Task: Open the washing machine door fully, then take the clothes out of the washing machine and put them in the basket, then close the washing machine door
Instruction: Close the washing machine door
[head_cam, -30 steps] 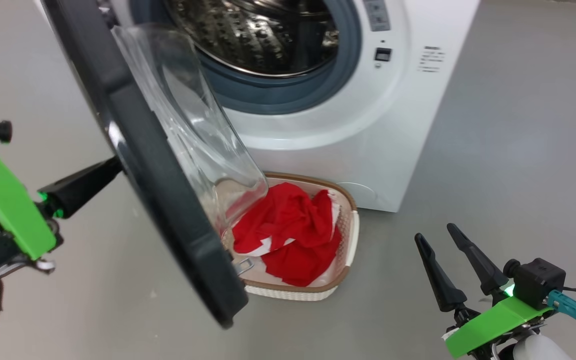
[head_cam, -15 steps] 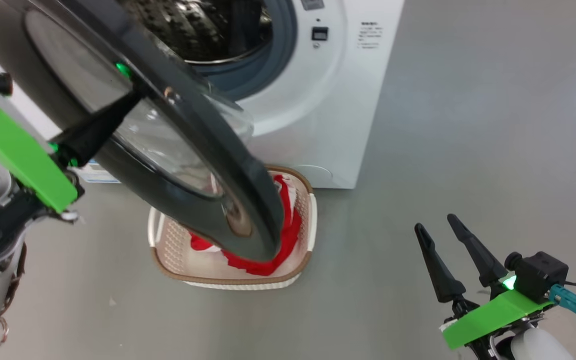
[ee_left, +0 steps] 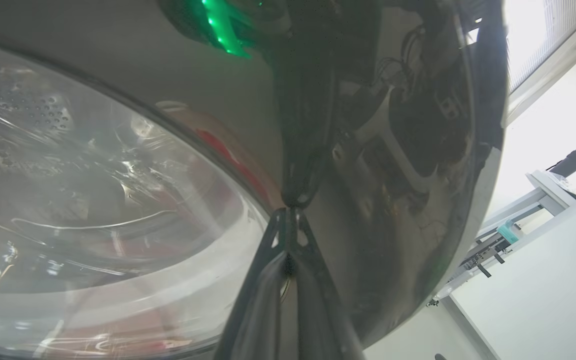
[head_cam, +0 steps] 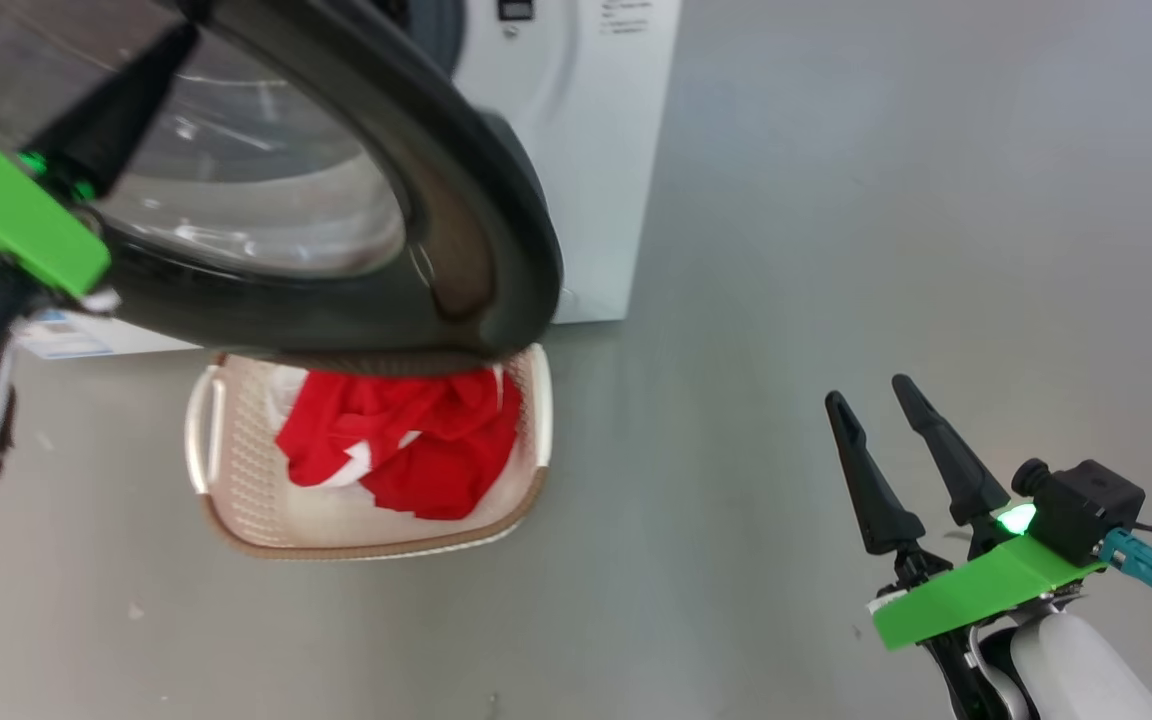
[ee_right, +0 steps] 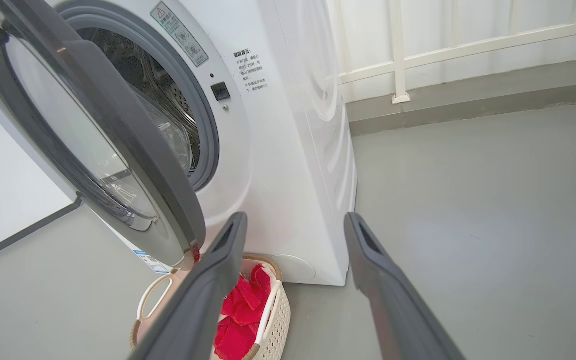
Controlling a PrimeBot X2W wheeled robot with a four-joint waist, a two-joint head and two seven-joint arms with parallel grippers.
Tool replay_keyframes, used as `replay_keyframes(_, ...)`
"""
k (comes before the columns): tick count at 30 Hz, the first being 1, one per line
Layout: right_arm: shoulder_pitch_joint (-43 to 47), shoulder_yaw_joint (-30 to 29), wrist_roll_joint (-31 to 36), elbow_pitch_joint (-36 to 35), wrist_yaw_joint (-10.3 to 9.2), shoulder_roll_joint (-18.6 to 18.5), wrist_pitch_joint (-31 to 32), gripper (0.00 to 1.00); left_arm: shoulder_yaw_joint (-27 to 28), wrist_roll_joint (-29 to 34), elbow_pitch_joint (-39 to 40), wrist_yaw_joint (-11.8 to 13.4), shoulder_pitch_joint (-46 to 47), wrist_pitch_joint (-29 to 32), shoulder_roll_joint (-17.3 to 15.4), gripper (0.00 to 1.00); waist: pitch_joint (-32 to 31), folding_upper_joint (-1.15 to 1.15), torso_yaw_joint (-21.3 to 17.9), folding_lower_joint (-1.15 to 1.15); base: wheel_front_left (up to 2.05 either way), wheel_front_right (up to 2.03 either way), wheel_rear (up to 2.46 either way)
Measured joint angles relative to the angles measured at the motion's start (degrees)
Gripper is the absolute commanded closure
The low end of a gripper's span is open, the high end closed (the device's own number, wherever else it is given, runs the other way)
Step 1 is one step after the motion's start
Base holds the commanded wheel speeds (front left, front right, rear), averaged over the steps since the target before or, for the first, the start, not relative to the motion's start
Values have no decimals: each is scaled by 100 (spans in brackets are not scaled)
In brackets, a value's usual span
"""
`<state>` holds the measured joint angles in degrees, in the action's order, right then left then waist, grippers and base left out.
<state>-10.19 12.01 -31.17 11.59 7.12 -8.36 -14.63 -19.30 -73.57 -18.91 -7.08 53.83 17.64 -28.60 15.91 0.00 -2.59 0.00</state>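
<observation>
The washing machine door (head_cam: 481, 210), black rim around a clear glass bowl, stands partly swung toward the white washing machine (head_cam: 586, 150). My left gripper (head_cam: 184, 38) is shut, and its tips (ee_left: 290, 214) press on the door's glossy outer rim (ee_left: 393, 210). Below the door sits the basket (head_cam: 356, 550), holding the red clothes (head_cam: 426, 450) with a white piece (head_cam: 354, 468) among them. My right gripper (head_cam: 866, 392) hangs open and empty over the floor at lower right. In the right wrist view the door (ee_right: 133, 150) half covers the drum opening (ee_right: 168, 95), with the basket (ee_right: 278, 320) beneath.
Bare grey floor (head_cam: 836, 200) spreads to the right of the machine. A white railing and wall (ee_right: 468, 45) run behind it. A blue sticker (head_cam: 66, 335) marks the machine's lower front. A pale metal frame (ee_left: 543, 195) stands off to one side.
The door has swung from edge-on toward the machine, with my shut left gripper against its outer face. The head camera has turned, shifting the whole picture left. The right gripper stays open.
</observation>
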Motion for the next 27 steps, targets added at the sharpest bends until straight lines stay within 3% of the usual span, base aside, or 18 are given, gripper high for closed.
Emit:
replay_keyframes(15, -143, -87, 0, -26, 0, 156, 0, 0, -2, -47, -918, -1, 712, -856, -291, 100, 380, 0, -696, 0, 0, 0, 0)
replay_keyframes(27, -147, -194, 1, -26, 0, 165, 0, 0, -323, -269, -928, -1, 737, -926, -342, 100, 303, 0, -610, 0, 0, 0, 0)
